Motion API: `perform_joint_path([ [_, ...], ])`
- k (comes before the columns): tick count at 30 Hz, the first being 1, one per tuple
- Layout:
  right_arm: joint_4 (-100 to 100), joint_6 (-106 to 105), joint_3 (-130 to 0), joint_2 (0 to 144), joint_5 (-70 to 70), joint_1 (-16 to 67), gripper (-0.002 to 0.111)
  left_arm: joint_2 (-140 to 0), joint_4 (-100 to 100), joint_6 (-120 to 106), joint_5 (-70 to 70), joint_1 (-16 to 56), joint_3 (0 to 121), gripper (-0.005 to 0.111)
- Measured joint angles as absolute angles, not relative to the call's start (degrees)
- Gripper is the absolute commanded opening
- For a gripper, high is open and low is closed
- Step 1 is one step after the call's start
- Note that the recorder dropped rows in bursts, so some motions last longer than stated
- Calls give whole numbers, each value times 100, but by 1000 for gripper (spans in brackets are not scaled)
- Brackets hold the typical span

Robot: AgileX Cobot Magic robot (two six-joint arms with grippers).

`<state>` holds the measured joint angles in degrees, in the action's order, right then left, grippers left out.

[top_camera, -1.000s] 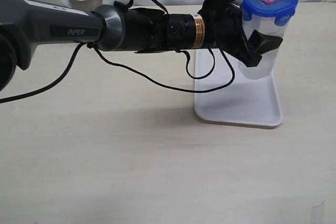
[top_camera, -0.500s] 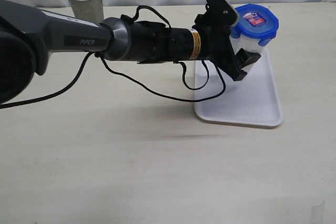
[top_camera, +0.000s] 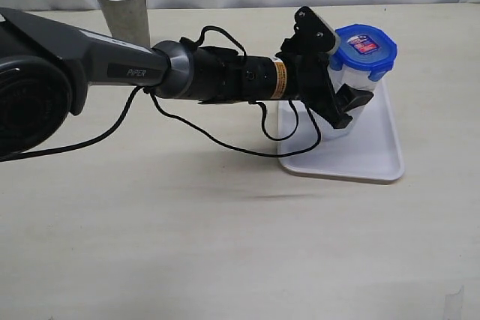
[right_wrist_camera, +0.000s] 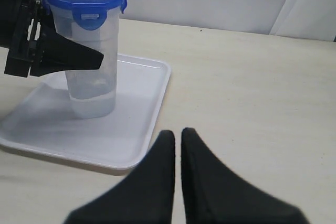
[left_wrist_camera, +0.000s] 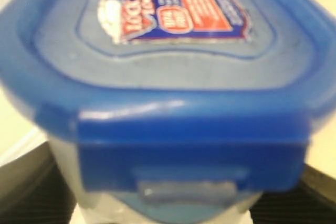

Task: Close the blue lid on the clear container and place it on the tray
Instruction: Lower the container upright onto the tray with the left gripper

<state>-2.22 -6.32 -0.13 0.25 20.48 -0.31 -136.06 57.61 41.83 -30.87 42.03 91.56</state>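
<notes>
The clear container (top_camera: pixel 359 79) stands upright on the white tray (top_camera: pixel 365 159), near the tray's middle. The blue lid (top_camera: pixel 365 44) sits on the container's rim with its flaps down and its red-and-white label up. My left gripper (top_camera: pixel 351 104) holds the container's body just below the lid. In the left wrist view the blue lid (left_wrist_camera: pixel 168 51) fills the frame. The right wrist view shows the container (right_wrist_camera: pixel 92 77) resting on the tray (right_wrist_camera: pixel 131 129), with a left finger (right_wrist_camera: pixel 73 56) beside it. My right gripper (right_wrist_camera: pixel 177 135) is shut and holds nothing, well away from the tray.
A grey metal cup (top_camera: pixel 122 5) stands at the back left of the beige table (top_camera: pixel 225 245). The left arm (top_camera: pixel 150 73) and its black cable stretch across the table's middle. The right arm is outside the exterior view.
The left arm has come down and drawn back a little, carrying the lidded container from above the tray's far end down onto the tray.
</notes>
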Motion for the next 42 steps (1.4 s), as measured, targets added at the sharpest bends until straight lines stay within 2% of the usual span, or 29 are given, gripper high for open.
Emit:
perform_joint_path([
  [3, -222, -632, -13, 25, 2048, -31, 4, -13606, 5736, 4183, -3060, 4203, 9156, 9],
  [5, -222, -632, -13, 25, 2048, -31, 4, -13606, 5709, 4195, -3020, 4203, 9156, 21],
  [8, -222, -632, -13, 25, 2048, -31, 4, -13606, 5677, 4195, -2968, 4203, 9156, 48],
  [9, -222, -632, -13, 25, 2048, -31, 4, -13606, 5662, 4195, -2954, 4203, 9156, 60],
  [11, -222, -632, -13, 25, 2048, -31, 4, -13606, 5659, 4195, -2954, 4203, 9156, 74],
  [14, -222, -632, -13, 25, 2048, -31, 4, -13606, 5650, 4195, -2929, 4203, 9156, 86],
  [42, -222, -632, -13, 25, 2048, -31, 4, -13606, 6126, 4575, -2400, 4203, 9156, 88],
])
